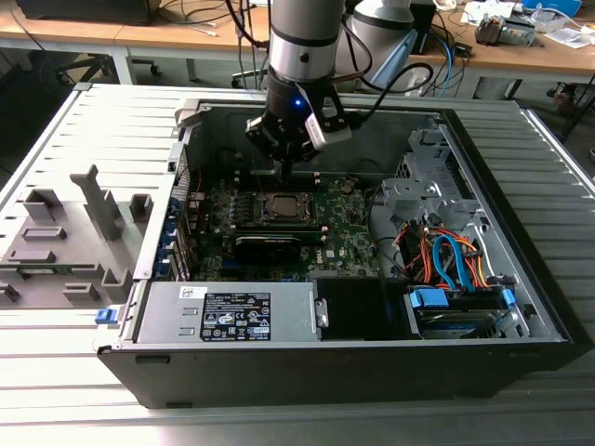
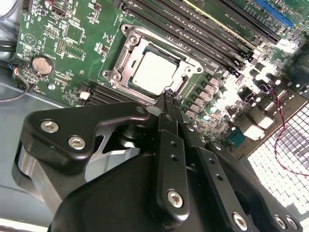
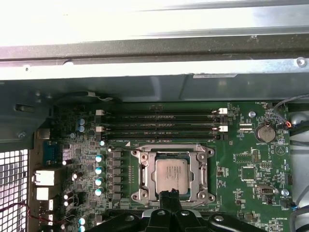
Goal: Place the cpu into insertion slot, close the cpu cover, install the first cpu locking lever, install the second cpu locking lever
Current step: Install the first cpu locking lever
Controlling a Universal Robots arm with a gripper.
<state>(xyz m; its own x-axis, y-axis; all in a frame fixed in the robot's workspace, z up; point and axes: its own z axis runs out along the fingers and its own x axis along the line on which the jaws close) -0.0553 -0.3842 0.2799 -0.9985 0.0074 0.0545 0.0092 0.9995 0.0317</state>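
Just beyond the pincer (image 2: 170,96) tips, the cpu (image 2: 154,72) lay seated in its socket, the cpu cover (image 3: 195,169) framing it. The pincer's fingers were pressed together, empty. The chip looked light, stiff and fragile (best gripped by its edges).

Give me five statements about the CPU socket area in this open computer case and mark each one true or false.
1. The cpu sits in the socket on the green motherboard. True.
2. The cpu cover is down, framing the chip. True.
3. The end effector holds the cpu in the air. False: its shut fingertips hold nothing and are at the socket's edge, with the chip seated.
4. A round coin battery is mounted on the board. True.
5. In the exterior view, the arm works outside the case over the grey fixture. False: the end effector is inside the case, above the socket.
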